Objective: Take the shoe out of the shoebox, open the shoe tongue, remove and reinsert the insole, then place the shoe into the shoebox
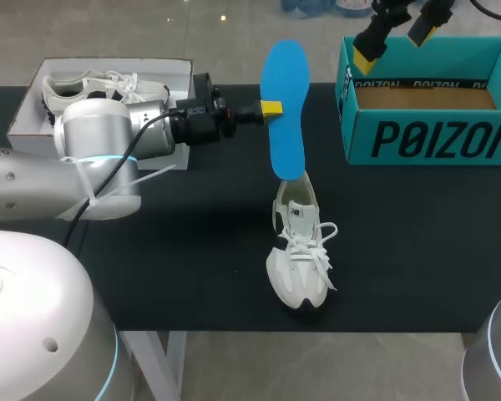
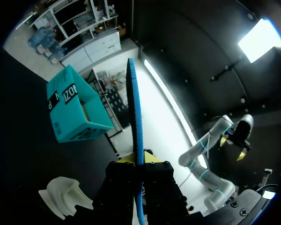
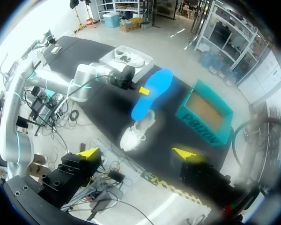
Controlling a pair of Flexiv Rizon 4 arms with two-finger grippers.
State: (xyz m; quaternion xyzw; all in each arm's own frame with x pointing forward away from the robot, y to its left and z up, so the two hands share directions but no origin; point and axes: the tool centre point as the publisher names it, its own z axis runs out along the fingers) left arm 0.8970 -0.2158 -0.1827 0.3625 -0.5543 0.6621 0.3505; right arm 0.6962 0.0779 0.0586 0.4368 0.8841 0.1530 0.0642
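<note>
A blue insole (image 1: 285,109) is held roughly level above the table, and my left gripper (image 1: 271,108) is shut on its edge from the left. The insole's near end is in the air well above the heel of a white sneaker (image 1: 301,251), which stands upright on the black table. In the left wrist view the insole (image 2: 136,136) runs edge-on between the fingers, with the sneaker (image 2: 65,197) below. The teal shoebox (image 1: 484,142) stands open at the back right. My right gripper (image 1: 397,38) hangs high over it, open and holding nothing. The right wrist view looks down on the insole (image 3: 152,93), the sneaker (image 3: 136,132) and the shoebox (image 3: 199,123).
A white box (image 1: 29,104) holding a second white sneaker (image 1: 100,83) stands at the back left, behind my left arm (image 1: 108,142). The black table (image 1: 417,242) reaches to the front edge just below the sneaker.
</note>
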